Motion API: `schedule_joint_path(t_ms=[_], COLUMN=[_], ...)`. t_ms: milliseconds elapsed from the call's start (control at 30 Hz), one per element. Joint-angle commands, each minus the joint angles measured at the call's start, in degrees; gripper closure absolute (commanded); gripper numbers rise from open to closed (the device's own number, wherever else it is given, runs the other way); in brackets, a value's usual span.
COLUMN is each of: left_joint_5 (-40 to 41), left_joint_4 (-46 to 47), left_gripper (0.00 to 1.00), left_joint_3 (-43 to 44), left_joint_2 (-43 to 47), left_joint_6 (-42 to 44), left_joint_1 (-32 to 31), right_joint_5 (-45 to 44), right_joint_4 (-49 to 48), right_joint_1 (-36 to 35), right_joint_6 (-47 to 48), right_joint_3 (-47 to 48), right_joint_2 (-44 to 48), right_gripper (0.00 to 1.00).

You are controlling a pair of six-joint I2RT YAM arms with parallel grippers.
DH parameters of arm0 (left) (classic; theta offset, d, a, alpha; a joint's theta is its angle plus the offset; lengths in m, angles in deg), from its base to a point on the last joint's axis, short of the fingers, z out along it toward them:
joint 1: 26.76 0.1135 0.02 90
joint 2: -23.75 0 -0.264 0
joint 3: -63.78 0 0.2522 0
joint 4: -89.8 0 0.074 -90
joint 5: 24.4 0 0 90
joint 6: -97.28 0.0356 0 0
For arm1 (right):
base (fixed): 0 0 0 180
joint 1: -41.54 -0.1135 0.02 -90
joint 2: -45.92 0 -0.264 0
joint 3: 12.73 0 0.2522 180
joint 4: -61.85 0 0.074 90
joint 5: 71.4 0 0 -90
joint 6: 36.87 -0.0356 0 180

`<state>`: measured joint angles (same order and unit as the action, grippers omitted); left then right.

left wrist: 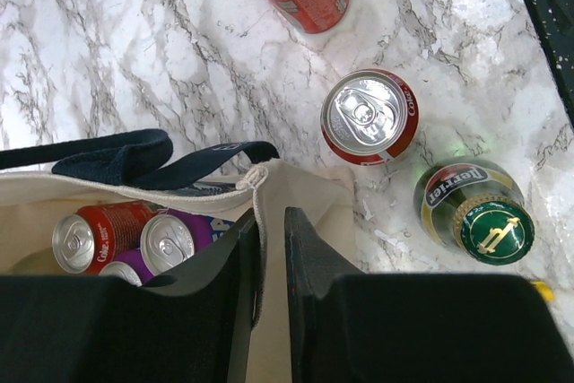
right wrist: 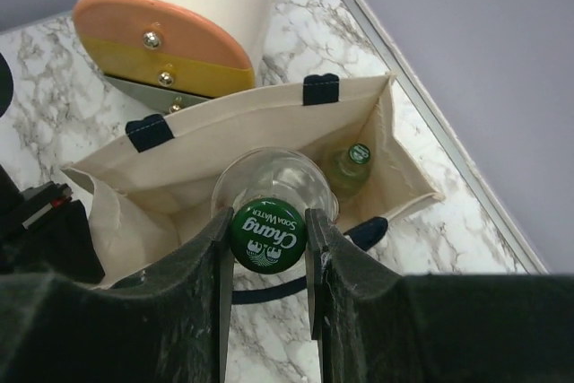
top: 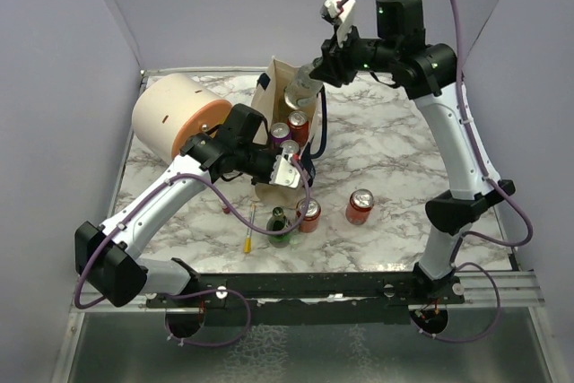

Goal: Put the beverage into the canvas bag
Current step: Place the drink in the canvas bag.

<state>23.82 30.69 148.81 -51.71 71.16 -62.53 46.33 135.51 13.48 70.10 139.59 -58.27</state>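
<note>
Currently the soda water bottle [right wrist: 269, 177] is gripped at its green-capped top by the right claw [right wrist: 266, 226], whose jaws are closed against it on either side. It is hung at a steep tilt over the open mouth of the canvas bag [right wrist: 224, 123]. The bag's near rim is pinched by the left claw [left wrist: 272, 221], its jaws drawn almost together on the cloth, so the mouth is propped wide.

The bottle is best lowered straight down, once upright, into the free pocket judged to lie beside the green bottle [right wrist: 350, 163] already inside. The cans [left wrist: 166, 239] are packed at the left claw's end and should be avoided. Release is better left until the base is borne by the bag's floor, since glass may knock glass if dropped.

The navy handles [left wrist: 117, 154] are draped along the rim and could be snagged. The cream-and-orange drum [right wrist: 179, 6] stands just beside the far wall. On the table [left wrist: 134, 42] a Coke can [left wrist: 369, 116] and a Perrier bottle [left wrist: 475, 217] stand near the left claw, so open room is found mainly overhead.
</note>
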Motion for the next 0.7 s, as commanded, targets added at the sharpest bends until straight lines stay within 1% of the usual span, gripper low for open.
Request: schedule_joint_path(t_ms=[0,300,433,667], left_joint_5=[-2.4,-2.4,-2.0,-0.8], left_joint_4=[-2.9,-2.6,-2.5,-2.2], left_gripper=[0.81,0.84,0.85,0.85], left_joint_3=[0.0,-0.6,-0.6,-1.8], left_joint_2=[-0.6,-0.4,-0.7,-0.2], left_joint_6=[2.0,3.7,3.8,5.0], left_joint_1=[-0.5,-0.7,-0.7,-0.7], right_joint_5=[2.1,1.3,0.8,-2.8], right_joint_4=[-11.4,-11.6,-10.5,-7.7], right_joint_1=[-1.6,-1.7,-1.7,-1.6], right_joint_6=[0.5,5.3,7.0,10.8], right_joint_3=[3.0,0.4,-1.0,-3.3], right_joint_2=[-1.9,-8.1,-9.3,-10.8], right_gripper=[0.99,0.99,0.99,0.99])
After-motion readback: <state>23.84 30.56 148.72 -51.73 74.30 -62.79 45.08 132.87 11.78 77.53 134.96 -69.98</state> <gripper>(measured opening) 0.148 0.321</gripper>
